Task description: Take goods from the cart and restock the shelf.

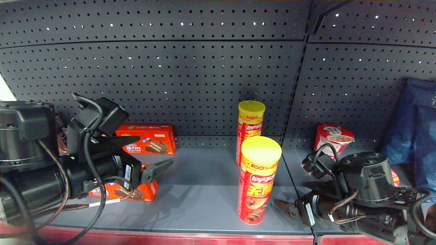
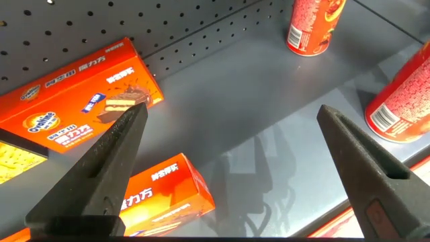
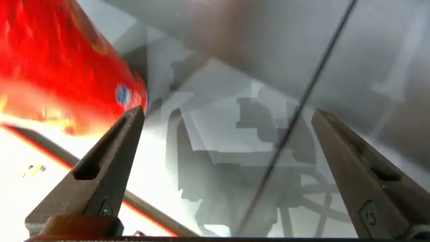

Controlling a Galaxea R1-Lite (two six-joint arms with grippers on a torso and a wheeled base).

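my left pincer (image 1: 155,149) hangs over the left part of the grey shelf (image 1: 201,200), its two fingers spread wide apart with nothing between them. just under it the near orange wafer box (image 1: 139,192) stands on its long edge on the shelf. behind it, against the pegboard back (image 1: 177,85), the far orange wafer box (image 1: 151,137) stands on its long edge, facing front. the two boxes are apart from each other.

my right pincer (image 1: 293,196) is low at the near right of the shelf, its fingers also wide apart and empty, pointing left toward the near chips can (image 1: 259,180). that can stands upright near the front edge, just left of my right fingertips; i cannot tell whether they touch it. the far chips can (image 1: 250,127) stands upright just behind it, closer to the pegboard.

farther right, a red cup of noodles (image 1: 333,136) sits at the back, and blue bags (image 1: 414,136) lean at the far right.
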